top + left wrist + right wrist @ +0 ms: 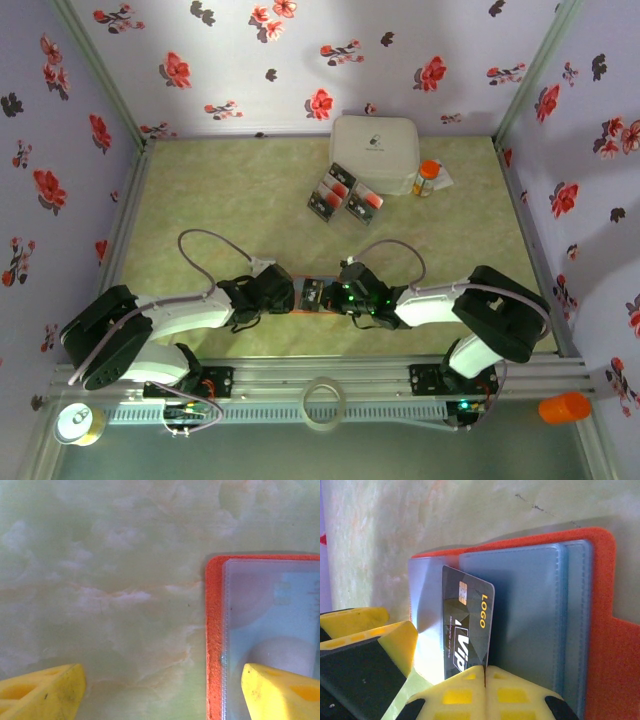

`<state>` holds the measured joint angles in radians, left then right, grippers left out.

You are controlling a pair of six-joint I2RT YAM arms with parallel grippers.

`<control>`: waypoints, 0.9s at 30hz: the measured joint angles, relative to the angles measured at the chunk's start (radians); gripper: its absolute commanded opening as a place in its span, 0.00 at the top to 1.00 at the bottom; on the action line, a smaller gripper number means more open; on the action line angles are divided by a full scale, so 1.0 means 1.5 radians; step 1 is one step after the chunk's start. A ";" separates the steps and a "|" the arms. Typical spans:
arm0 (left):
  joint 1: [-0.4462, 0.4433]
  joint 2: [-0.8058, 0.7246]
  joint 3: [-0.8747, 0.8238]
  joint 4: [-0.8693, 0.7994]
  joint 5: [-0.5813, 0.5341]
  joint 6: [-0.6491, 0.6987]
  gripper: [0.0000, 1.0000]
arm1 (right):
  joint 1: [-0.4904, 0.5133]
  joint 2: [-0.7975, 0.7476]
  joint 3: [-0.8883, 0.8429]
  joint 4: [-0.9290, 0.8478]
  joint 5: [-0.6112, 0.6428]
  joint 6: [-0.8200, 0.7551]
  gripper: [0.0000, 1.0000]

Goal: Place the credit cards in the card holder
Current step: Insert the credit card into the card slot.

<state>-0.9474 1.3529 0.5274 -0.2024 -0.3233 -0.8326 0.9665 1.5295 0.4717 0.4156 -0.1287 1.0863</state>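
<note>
an open orange card holder is seen lying flat on the pale green table, near its front edge, between the two arms. a black card is pinched at its near right corner by the closed right gripper. the card's long axis is pointed away from the fingers, chip end first, parallel to the long side of the blue-grey pockets, and it is tilted on edge over them. the left gripper is spread wide with nothing between its jaws; one finger is placed over the holder's edge (contact cannot be confirmed). the remaining cards are left well apart, beside a white box.

risk is judged as follows: the pocket mouth could be missed and the card skated over the plastic, or the holder could be pushed along if it is not pinned.
</note>
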 measured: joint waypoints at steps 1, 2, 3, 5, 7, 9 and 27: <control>0.000 0.000 0.000 0.000 0.000 0.000 0.18 | 0.000 0.000 0.001 -0.004 -0.002 0.000 1.00; 0.000 0.000 0.000 0.000 0.000 0.000 0.17 | 0.000 0.000 0.003 -0.007 -0.002 0.000 1.00; 0.000 0.000 0.000 0.000 0.000 0.000 0.17 | 0.000 0.000 0.004 -0.011 -0.002 0.000 1.00; 0.000 0.000 0.000 0.000 0.000 0.000 0.17 | -0.001 0.000 0.007 -0.017 -0.003 0.000 1.00; 0.000 0.000 0.000 0.000 0.000 0.000 0.17 | -0.002 0.000 0.009 -0.020 -0.005 0.000 1.00; 0.000 0.000 0.000 0.000 0.000 0.000 0.18 | -0.003 0.000 0.011 -0.024 -0.007 0.000 1.00; 0.000 0.000 0.000 0.000 0.000 0.000 0.18 | -0.015 0.035 0.052 -0.044 -0.042 0.000 1.00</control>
<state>-0.9474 1.3529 0.5274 -0.2024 -0.3233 -0.8326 0.9440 1.5822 0.5491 0.3492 -0.1917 1.0859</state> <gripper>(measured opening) 0.825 0.063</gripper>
